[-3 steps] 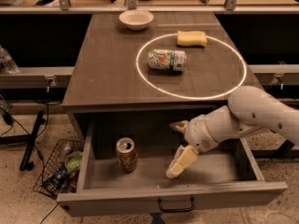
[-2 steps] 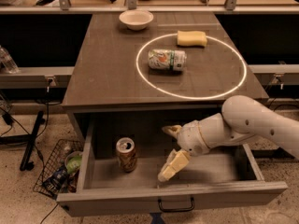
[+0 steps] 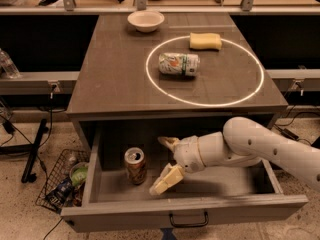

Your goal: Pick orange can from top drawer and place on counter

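The orange can (image 3: 135, 165) stands upright in the left part of the open top drawer (image 3: 185, 212). My gripper (image 3: 166, 162) is inside the drawer just right of the can, fingers spread wide: one fingertip (image 3: 167, 142) behind and one (image 3: 161, 184) in front, not touching the can. The white arm (image 3: 260, 146) reaches in from the right. The counter (image 3: 115, 79) above bears a glowing white circle (image 3: 204, 71).
A white-and-green can (image 3: 178, 64) lies on its side inside the circle. A yellow sponge (image 3: 205, 41) sits at the circle's far edge, a white bowl (image 3: 145, 20) at the counter's back. A wire basket (image 3: 65, 186) with litter stands on the floor left of the drawer.
My gripper has moved left inside the drawer toward the orange can, fingers still spread. The can has not moved.
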You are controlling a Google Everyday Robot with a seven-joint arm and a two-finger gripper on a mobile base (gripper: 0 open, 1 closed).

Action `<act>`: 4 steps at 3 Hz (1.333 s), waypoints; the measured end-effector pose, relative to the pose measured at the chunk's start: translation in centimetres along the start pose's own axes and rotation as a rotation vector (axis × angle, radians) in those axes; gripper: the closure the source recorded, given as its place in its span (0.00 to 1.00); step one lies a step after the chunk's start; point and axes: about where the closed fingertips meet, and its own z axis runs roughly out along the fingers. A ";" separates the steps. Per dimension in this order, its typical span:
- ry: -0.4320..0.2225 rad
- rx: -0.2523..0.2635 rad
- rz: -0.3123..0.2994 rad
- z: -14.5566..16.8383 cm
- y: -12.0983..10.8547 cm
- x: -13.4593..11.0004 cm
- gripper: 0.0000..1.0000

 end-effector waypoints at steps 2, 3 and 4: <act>-0.093 -0.007 0.021 4.2 -1.0 -0.1 0.00; -0.129 -0.043 0.032 5.8 -0.2 -2.0 0.18; -0.166 -0.099 0.031 8.2 1.0 -3.9 0.41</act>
